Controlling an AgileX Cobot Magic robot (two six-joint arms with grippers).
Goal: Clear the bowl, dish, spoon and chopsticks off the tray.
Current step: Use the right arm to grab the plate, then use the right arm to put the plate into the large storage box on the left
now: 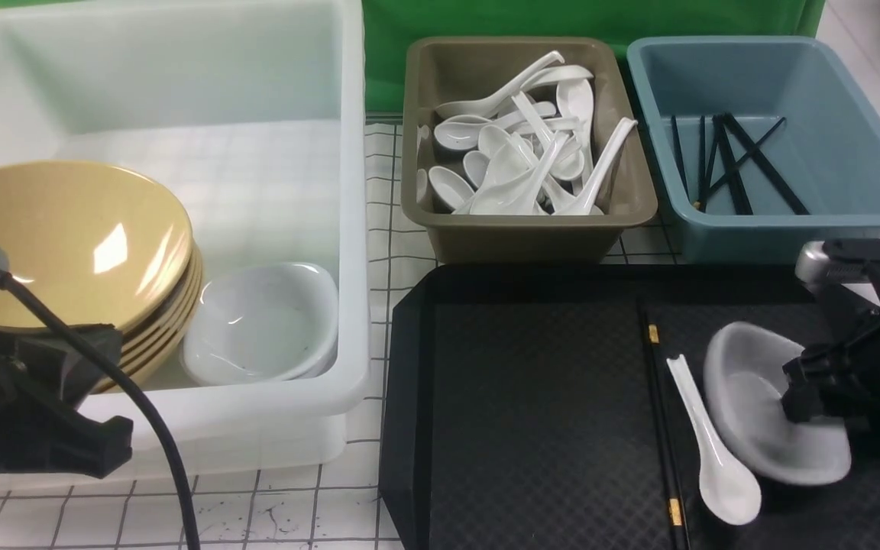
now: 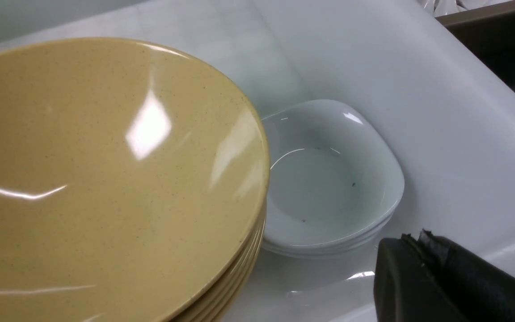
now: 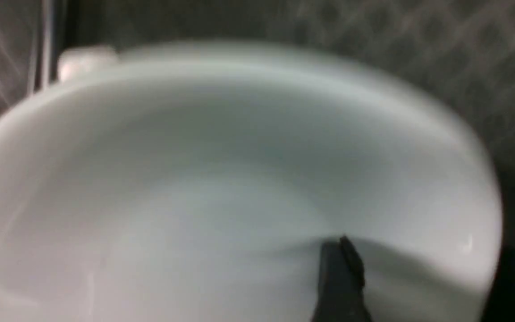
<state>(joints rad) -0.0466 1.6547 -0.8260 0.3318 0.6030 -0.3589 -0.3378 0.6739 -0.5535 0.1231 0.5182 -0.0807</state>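
Front view: right gripper [image 1: 795, 389], lower right, one finger inside dish [image 1: 753, 412] rim; clamped or loose, cannot tell. Dish tilted on tray [image 1: 524, 397], spoon [image 1: 715, 458] and chopsticks [image 1: 661, 428] just left. Left gripper [image 2: 414, 241] clenched, empty, by bowl [image 1: 66, 237] atop stack in white tub [image 1: 352, 229], left. Step: likely dish pickup. Next: firm rim pinch, lift clear.

Showing black with a diamond-textured pattern across the tray [image 1: 532, 397]. Gleaming glossy white on the dish [image 1: 753, 412] and the spoon [image 1: 715, 458]. Running thin black with small gold bands along the chopsticks [image 1: 662, 428]. Glowing mustard-yellow with fine dark speckles on the bowl [image 1: 66, 237], against the translucent white of the tub [image 1: 180, 92]. Setting white spoons against the olive-brown bin [image 1: 524, 237], and black sticks against the dusty-blue bin [image 1: 829, 114]. Carrying a thin black grid on white over the tablecloth [image 1: 386, 229]. Hanging bright green across the backdrop [image 1: 486, 19].
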